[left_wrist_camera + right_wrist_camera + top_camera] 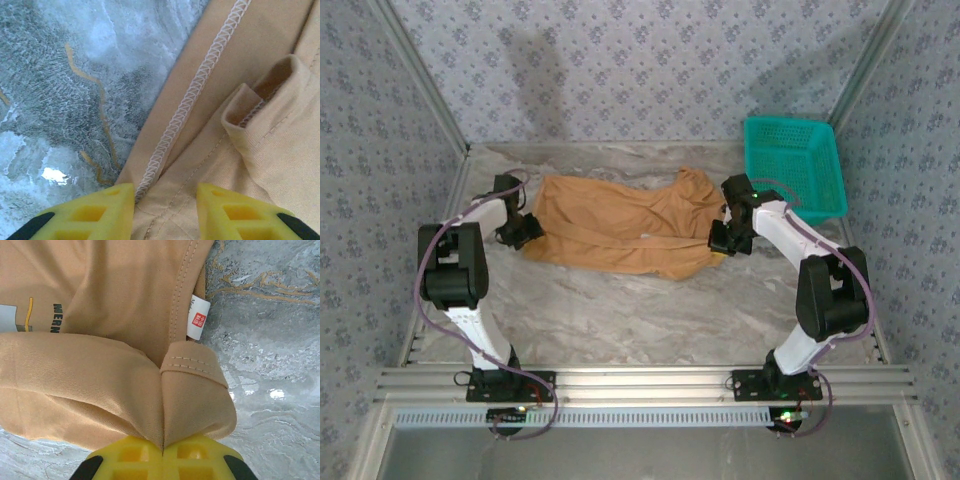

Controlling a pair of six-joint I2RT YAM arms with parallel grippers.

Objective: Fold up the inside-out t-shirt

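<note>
The inside-out t-shirt (620, 230) lies crumpled lengthwise across the far half of the table, tan-orange. My left gripper (530, 232) is at its left end. In the left wrist view its yellow jaws stand apart, open, over the cloth (260, 150), with a white overlock seam (195, 95) running out from between them. My right gripper (722, 245) is at the shirt's right end. In the right wrist view that gripper (163, 452) is shut on a pinched fold of the shirt (100, 380). A small white label (198, 319) with a red mark and a grey print patch (10, 318) show there.
A teal plastic basket (788, 122) stands at the back right, just beyond the right arm. The marbled grey table (650, 310) stretches bare in front of the shirt. Patterned walls close in the left, right and back sides.
</note>
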